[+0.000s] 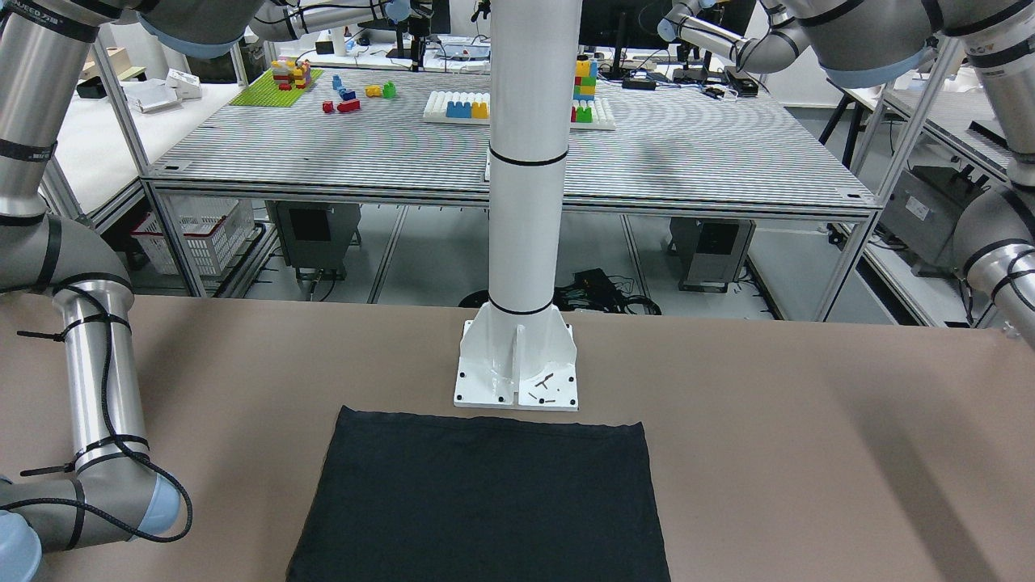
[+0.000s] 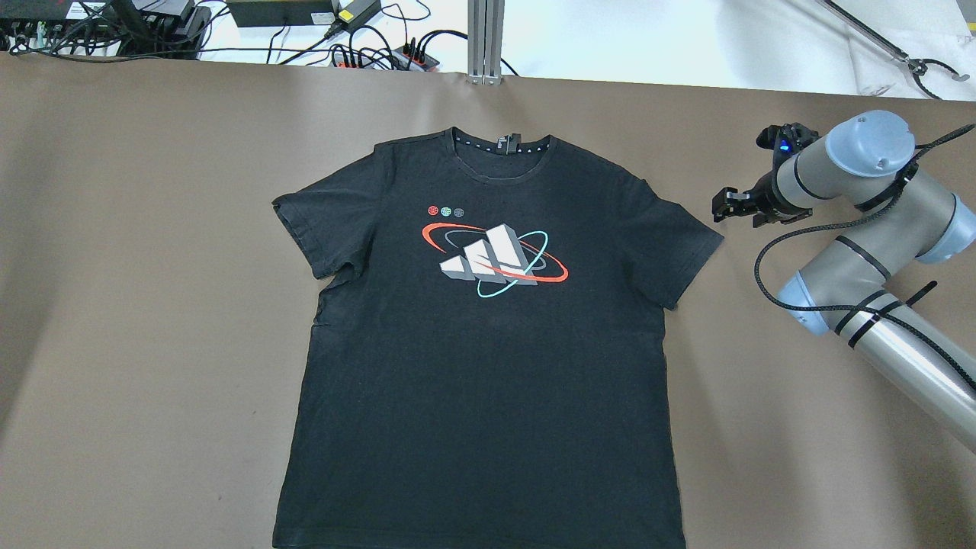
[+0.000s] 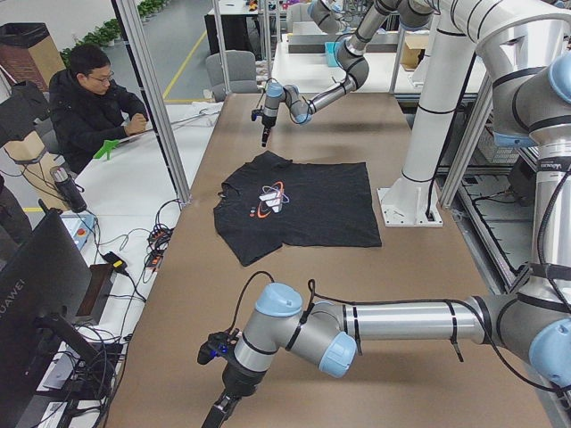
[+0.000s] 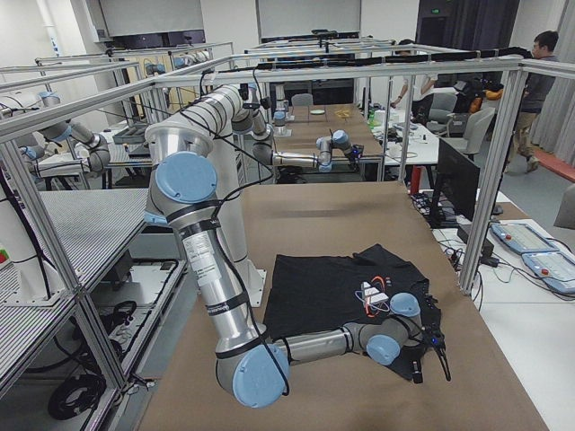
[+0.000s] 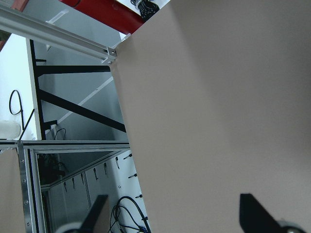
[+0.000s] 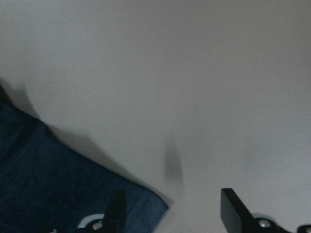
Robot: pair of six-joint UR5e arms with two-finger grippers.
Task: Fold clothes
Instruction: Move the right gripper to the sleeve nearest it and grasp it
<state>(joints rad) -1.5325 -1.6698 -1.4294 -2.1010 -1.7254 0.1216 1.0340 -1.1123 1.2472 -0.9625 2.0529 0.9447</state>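
Observation:
The clothes are one black T-shirt (image 2: 488, 366) with a red, white and teal print on the chest. It lies flat and spread out on the brown table (image 2: 152, 305), collar towards the far edge. My right gripper (image 2: 724, 207) hovers over bare table just beyond the sleeve (image 2: 682, 244) on the overhead view's right. In the right wrist view that gripper (image 6: 172, 213) is open, with the sleeve corner (image 6: 73, 194) by one finger. My left gripper (image 5: 175, 216) is open over bare table near the table's corner, far from the shirt, and out of the overhead view.
The white pillar base (image 1: 517, 364) stands just behind the shirt's hem (image 1: 485, 501). Cables and power strips (image 2: 366, 46) lie beyond the table's far edge. A seated person (image 3: 94, 102) is beside the table, and a monitor (image 3: 40, 303) stands nearby.

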